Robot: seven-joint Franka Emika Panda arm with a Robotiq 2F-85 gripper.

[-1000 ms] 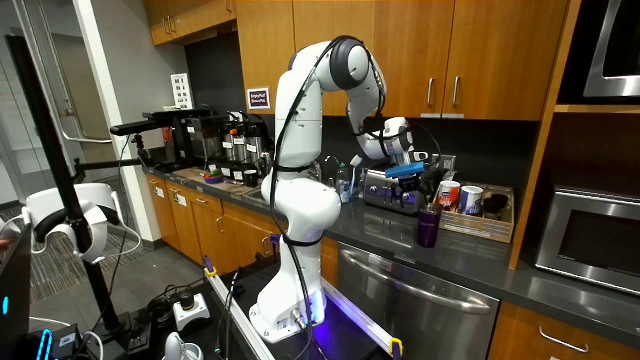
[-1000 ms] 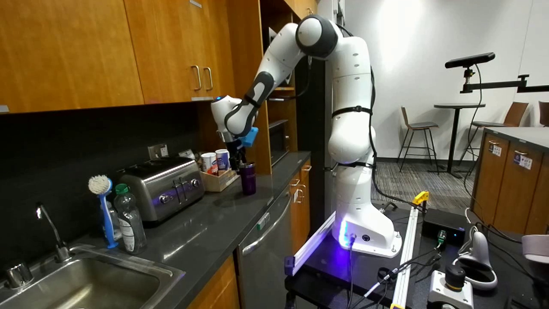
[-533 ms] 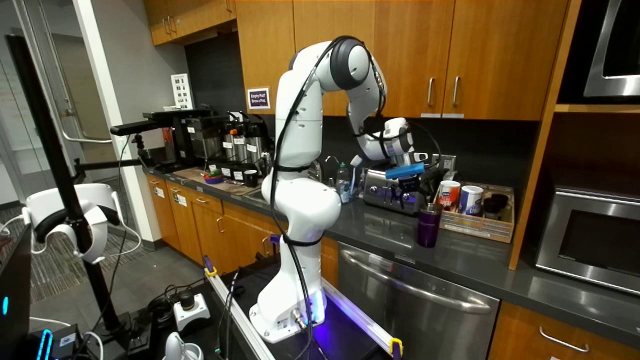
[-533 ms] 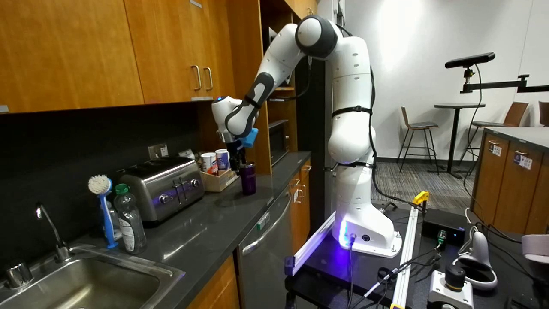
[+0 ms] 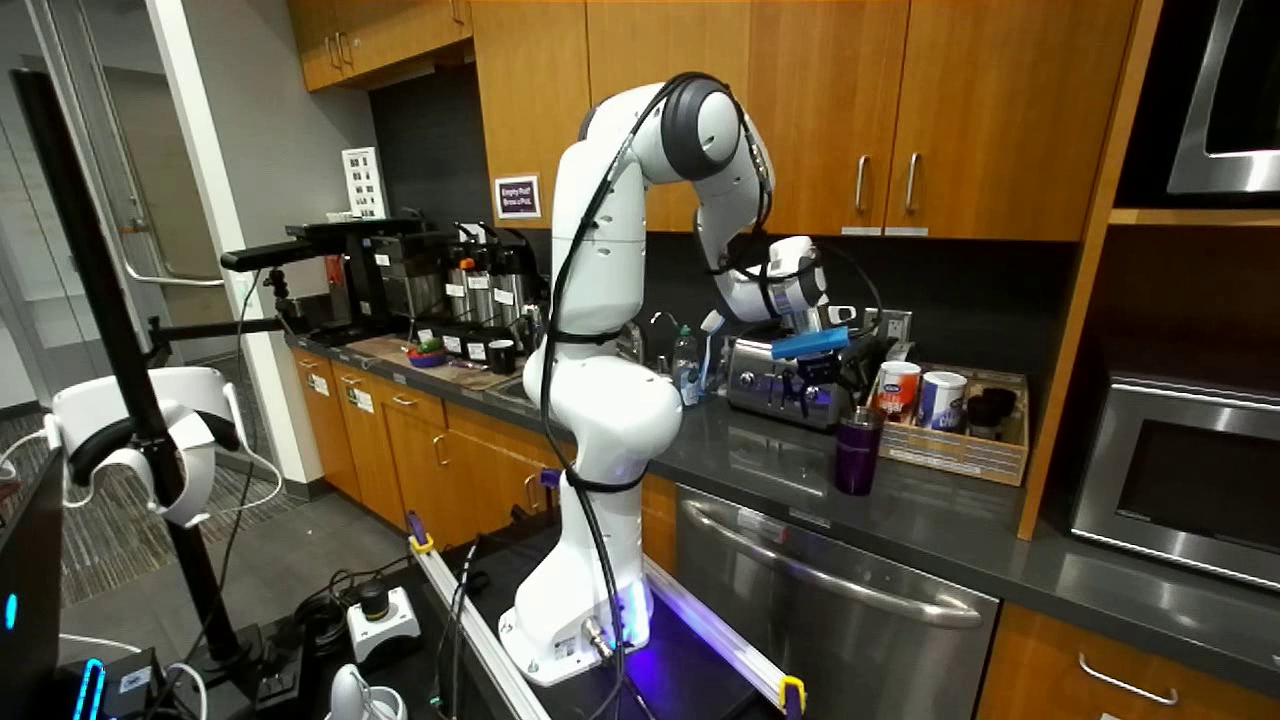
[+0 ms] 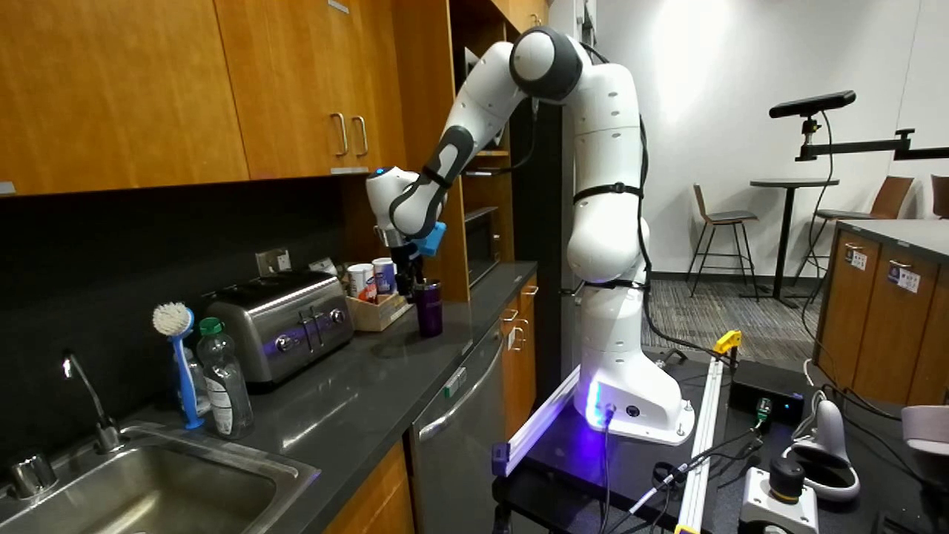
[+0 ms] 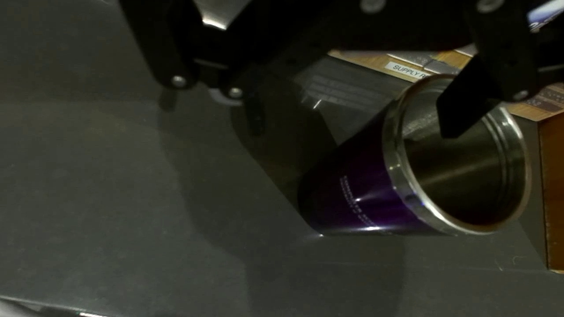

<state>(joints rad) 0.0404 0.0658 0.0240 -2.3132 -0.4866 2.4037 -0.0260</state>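
Gripper (image 7: 352, 127) barely shifted | fingers (image 7: 465, 101) spread | 1 at mouth of purple tumbler (image 7: 374, 189)

arm (image 6: 612, 200) is up and folded over. in an exterior view base (image 6: 634, 389) is lowest, lit blue on its 9 o'clock side; from there the arm climbs to about 11:30, elbow (image 6: 547, 65) on top, bent hard. forearm (image 6: 478, 104) slopes down toward 7:30 and ends at the wrist (image 6: 385, 194). gripper (image 5: 832, 397) sits under the wrist, roughly 5 o'clock from the elbow in an exterior view, pointing near 6. wrist view: gripper enters along the 12 o'clock edge, jaws spread wide, big gap between. one finger (image 7: 469, 99) reads clearly at 2:30, tip angled to 7; opposite one is around 11, mostly dark, tip hard to make out.
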